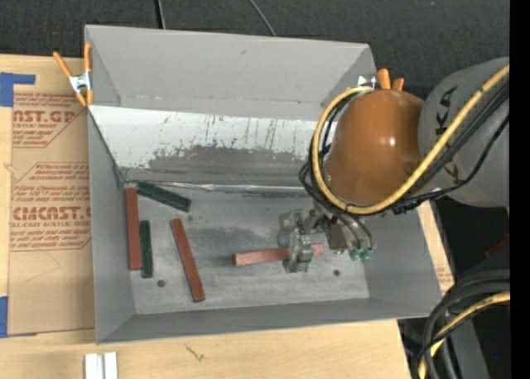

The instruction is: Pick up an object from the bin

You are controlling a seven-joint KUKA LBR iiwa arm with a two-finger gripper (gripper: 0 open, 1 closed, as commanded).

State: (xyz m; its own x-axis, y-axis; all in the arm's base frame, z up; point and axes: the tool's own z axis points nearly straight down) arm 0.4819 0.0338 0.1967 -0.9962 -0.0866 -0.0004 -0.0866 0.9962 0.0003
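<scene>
My gripper (pixel 300 253) is low over the bin floor at the right, its fingers at the right end of a reddish-brown flat stick (pixel 261 259) that lies crosswise on the floor. The fingers stand on either side of that end, and it is too close to tell whether they press on it. Further left a second reddish-brown stick (pixel 187 259) lies slanted.
At the bin's left lie a long reddish-brown stick (pixel 132 227), a short dark green stick (pixel 146 248) beside it, and another dark green stick (pixel 164 196) slanted near the back wall. The arm with its orange dome covers the bin's right side.
</scene>
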